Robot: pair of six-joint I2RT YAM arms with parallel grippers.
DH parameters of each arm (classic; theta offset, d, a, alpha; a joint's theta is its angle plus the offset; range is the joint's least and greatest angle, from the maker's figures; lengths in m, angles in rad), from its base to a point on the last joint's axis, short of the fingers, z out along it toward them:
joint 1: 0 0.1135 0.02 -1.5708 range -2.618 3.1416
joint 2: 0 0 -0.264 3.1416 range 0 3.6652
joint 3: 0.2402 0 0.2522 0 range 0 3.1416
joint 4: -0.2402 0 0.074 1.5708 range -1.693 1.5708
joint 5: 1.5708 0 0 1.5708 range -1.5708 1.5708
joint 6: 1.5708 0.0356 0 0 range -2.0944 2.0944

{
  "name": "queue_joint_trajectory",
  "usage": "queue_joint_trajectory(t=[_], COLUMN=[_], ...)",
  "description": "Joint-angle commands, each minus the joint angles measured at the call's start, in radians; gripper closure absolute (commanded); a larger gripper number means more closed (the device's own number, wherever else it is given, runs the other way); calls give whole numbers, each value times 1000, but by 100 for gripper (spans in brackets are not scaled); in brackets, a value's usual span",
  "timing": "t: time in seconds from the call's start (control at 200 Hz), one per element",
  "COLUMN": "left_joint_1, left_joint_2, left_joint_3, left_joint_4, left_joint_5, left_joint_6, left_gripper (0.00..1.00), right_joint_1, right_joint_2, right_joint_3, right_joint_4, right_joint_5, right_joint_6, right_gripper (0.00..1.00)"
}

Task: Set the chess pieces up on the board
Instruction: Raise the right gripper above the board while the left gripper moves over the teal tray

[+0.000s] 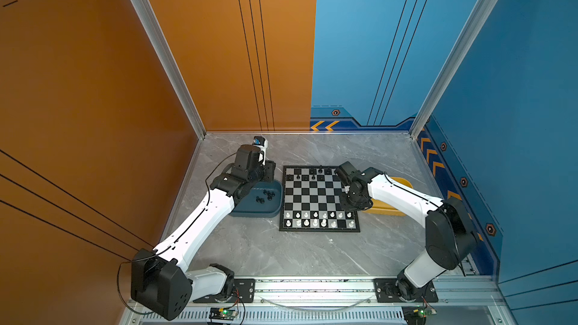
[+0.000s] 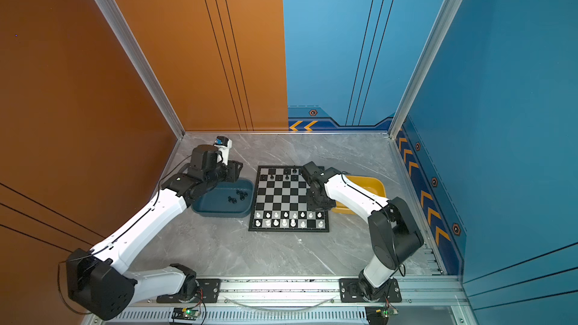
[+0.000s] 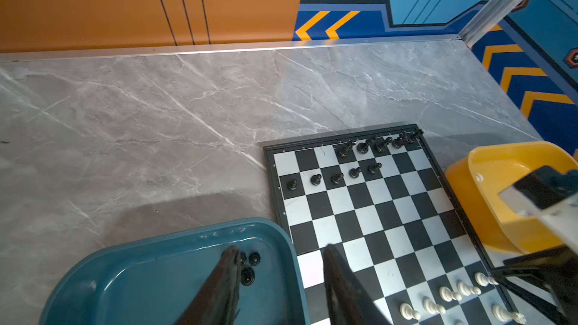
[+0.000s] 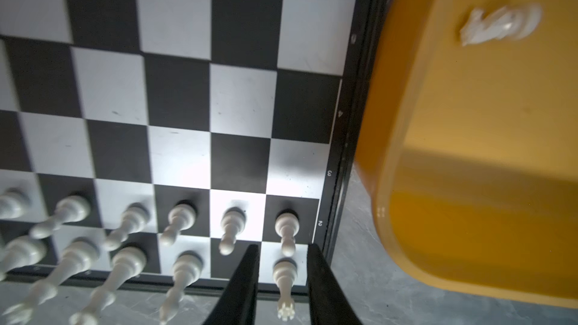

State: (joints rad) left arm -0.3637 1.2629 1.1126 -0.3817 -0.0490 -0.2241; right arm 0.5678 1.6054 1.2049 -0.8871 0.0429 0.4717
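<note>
The board (image 1: 319, 198) lies mid-table. White chess pieces (image 1: 316, 218) fill most of its two near rows. Several black ones (image 3: 344, 148) stand in its two far rows. In the right wrist view my right gripper (image 4: 283, 248) is open astride a white rook (image 4: 284, 276). The rook stands upright on the near right corner square, with a gap to each finger. My left gripper (image 3: 280, 247) hangs open and empty over the dark teal tray's (image 3: 140, 261) rim beside the board. More black pieces (image 3: 248, 264) lie in that tray.
A yellow tray (image 4: 469, 151) sits against the board's right edge with a white knight (image 4: 500, 23) lying in it. The teal tray (image 1: 250, 211) sits left of the board. Walls close the table at the back and on both sides.
</note>
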Motion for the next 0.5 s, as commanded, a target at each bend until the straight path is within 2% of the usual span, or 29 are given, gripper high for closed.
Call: queue_joint_trajectory(t=[0.0,0.215,0.491], left_joint_1=[34,96,143], left_joint_2=[22,66,203], left_joint_3=[65,79,86], left_joint_4=[-140,-280,-447], left_joint_5=[-86,-91,-70], left_joint_6=[16,-22,-77], left_gripper=[54,54,56], right_joint_1=[-12,-41,-81], right_joint_2=[-65,-98,-78], right_joint_3=[83,172,142], right_joint_4=[-35,-32,10], right_joint_5=[53,87,48], right_joint_6=[-7,-31,-38], right_gripper=[69,67,67])
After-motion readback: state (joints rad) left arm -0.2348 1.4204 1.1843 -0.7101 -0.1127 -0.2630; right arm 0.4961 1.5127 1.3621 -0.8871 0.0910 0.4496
